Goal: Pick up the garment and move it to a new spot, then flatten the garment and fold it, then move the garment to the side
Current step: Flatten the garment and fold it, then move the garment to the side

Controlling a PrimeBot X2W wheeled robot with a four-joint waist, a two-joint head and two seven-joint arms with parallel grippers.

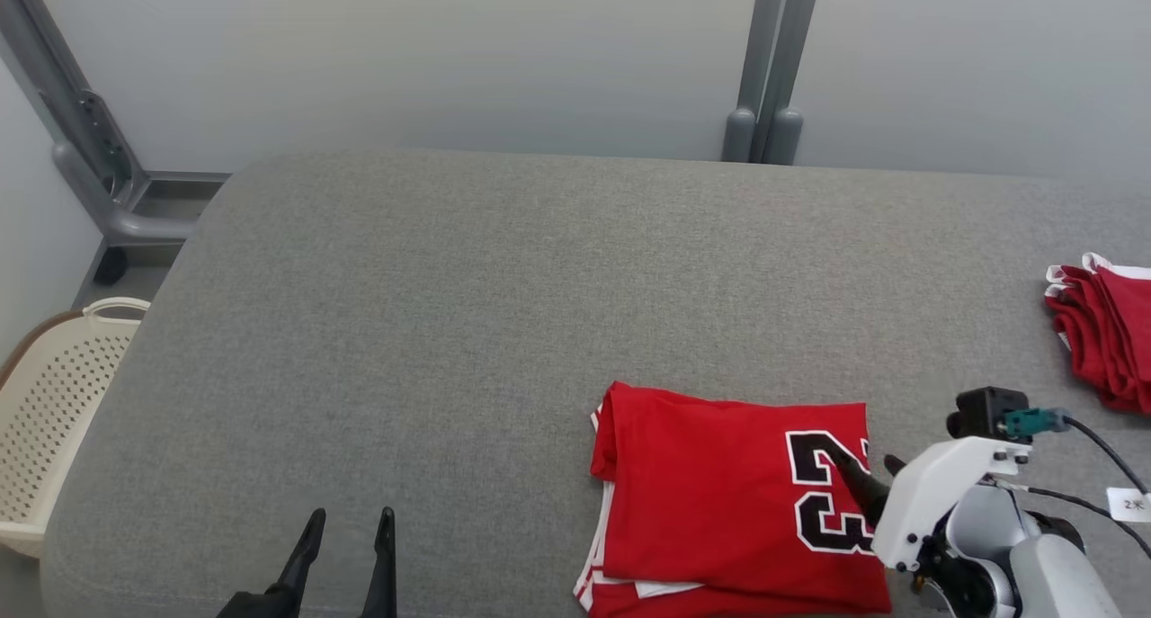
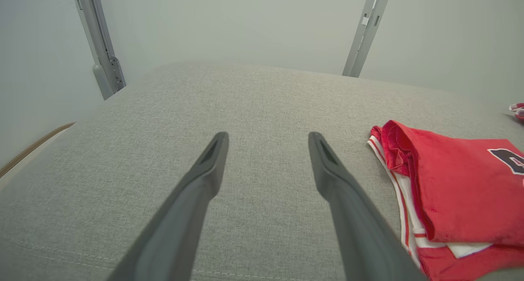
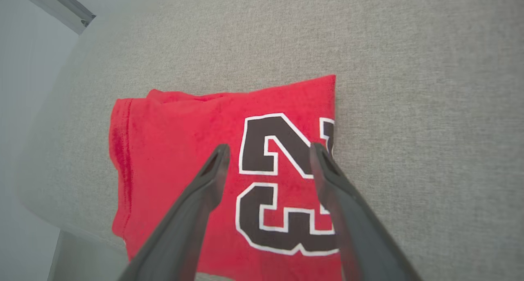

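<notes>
Garment (image 1: 710, 492) folded flat — right gripper (image 3: 269, 148) wide over it, perhaps touching — left gripper (image 2: 268, 136) wide.

Garment (image 1: 719, 501) soft matt cloth; table (image 1: 450, 330) coarse woven fabric; basket (image 1: 63, 402) plastic

White wrist housing (image 1: 935, 501), black camera block (image 1: 985, 411), teal connector (image 1: 1034, 420), black cables (image 1: 1084, 505), long dark fingers (image 2: 204, 178)

A cream basket (image 1: 45, 420) (perforated) sits beside the grey table (image 1: 450, 330).
</notes>
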